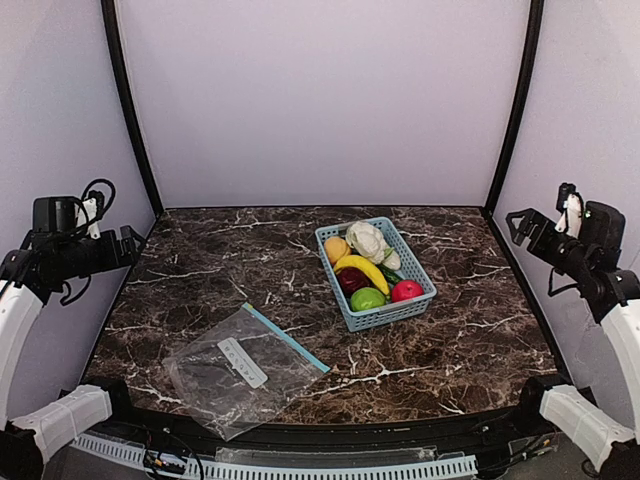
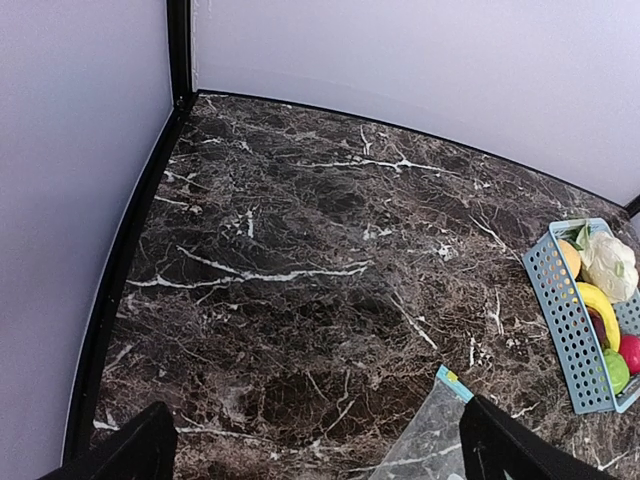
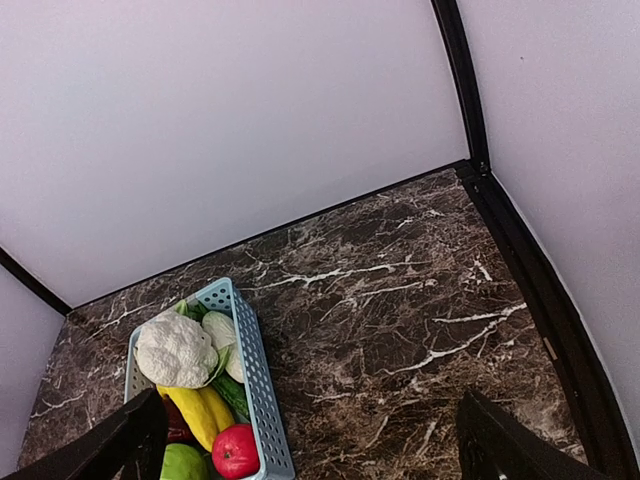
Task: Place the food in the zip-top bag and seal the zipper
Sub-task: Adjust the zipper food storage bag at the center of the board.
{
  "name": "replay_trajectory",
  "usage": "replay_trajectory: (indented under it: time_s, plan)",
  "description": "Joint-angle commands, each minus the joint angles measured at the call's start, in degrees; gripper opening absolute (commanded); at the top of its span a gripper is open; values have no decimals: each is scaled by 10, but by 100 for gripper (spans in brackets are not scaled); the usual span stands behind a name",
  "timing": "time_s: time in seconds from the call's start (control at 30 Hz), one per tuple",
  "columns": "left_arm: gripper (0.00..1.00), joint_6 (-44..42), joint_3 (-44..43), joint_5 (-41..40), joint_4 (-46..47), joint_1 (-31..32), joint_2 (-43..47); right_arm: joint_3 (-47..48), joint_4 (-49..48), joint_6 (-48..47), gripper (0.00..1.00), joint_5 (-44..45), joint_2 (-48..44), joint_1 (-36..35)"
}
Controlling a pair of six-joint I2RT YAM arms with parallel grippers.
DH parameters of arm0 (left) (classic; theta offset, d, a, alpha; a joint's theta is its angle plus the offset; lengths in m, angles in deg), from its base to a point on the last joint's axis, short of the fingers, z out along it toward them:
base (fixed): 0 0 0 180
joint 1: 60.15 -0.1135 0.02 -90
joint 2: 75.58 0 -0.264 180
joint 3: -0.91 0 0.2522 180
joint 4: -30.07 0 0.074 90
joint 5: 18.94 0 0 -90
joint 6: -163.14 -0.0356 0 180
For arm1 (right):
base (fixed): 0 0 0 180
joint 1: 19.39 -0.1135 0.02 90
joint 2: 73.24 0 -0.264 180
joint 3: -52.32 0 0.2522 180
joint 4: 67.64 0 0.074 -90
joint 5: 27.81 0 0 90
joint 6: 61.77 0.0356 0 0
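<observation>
- Dark brown marble formed the worktop (image 1: pixel 460 330), viewed from above.
- A clear zip-top bag (image 1: pixel 240 372) was laid flat near the front left corner, its teal zipper (image 1: pixel 287 338) turned towards the centre.
- The food was found in a light blue basket (image 1: pixel 385 317) right of centre: orange (image 1: pixel 336 248), cauliflower (image 1: pixel 366 240), banana (image 1: pixel 362 270), dark red apple (image 1: pixel 351 279), green apple (image 1: pixel 367 298), red apple (image 1: pixel 406 291).
- The left gripper (image 2: pixel 320 450) and right gripper (image 3: pixel 315 440) were raised at the side edges, jaws spread wide, nothing held.

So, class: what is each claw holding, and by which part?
Nothing. The left claw and right claw are open and empty, far from the clear plastic bag and light blue lattice basket.
</observation>
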Motion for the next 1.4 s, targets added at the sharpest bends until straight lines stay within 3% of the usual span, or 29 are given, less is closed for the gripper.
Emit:
replay_trajectory:
  time_s: [0.0,0.2,0.33,0.67,0.83,1.0,1.37]
  plan:
    - [100,9,7,5,-24,-2,17,17,14,7,99,14,-16,2]
    - [100,41,24,-16,-11,-2,21,17,6,16,99,22,-43,2]
    - [100,80,49,11,-5,-2,18,37,27,-3,99,25,-35,3]
    - [100,219,187,52,7,10,58,62,95,-22,99,-29,5,2]
    - [95,263,219,43,15,74,35,59,94,-9,99,-79,54,-14]
    - [95,316,251,29,13,143,25,45,75,-4,99,-34,62,-81]
    - [94,387,303,15,-13,190,52,21,63,-4,99,-29,70,-114]
